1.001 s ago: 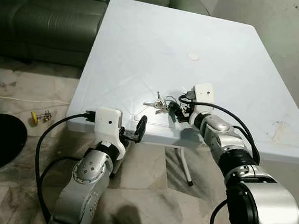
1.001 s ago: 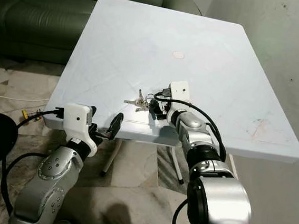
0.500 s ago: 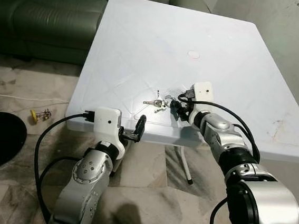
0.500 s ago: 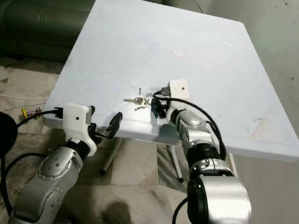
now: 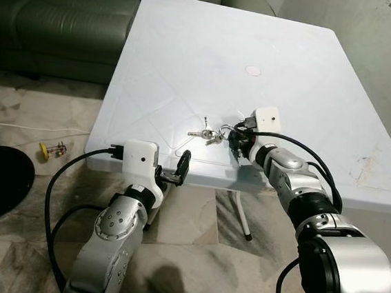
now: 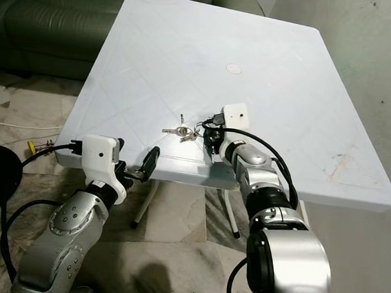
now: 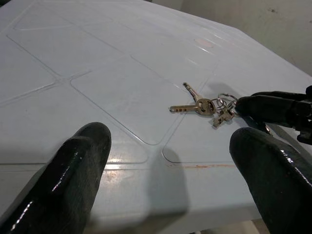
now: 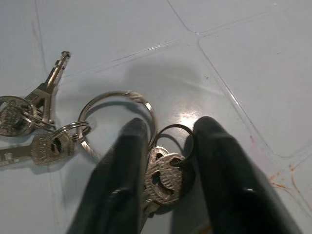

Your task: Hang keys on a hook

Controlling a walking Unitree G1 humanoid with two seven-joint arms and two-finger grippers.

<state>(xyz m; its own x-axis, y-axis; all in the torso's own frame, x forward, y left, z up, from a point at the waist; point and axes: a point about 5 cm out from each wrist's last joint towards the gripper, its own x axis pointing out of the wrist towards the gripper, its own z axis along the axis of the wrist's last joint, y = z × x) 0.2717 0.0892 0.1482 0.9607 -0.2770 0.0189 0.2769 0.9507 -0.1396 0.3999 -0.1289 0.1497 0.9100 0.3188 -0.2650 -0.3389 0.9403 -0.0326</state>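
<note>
On the table [image 5: 190,56], right gripper [image 8: 165,146] apparently pinches silver keys [image 8: 163,178] on linked rings.

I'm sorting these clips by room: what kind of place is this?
Most likely a home living room: a green leather sofa stands behind a white plastic table on a marble-tiled floor, with keys lying on the table.

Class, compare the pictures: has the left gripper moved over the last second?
No. The left gripper stays by the table's near edge, fingers open, level with the same spot.
</note>
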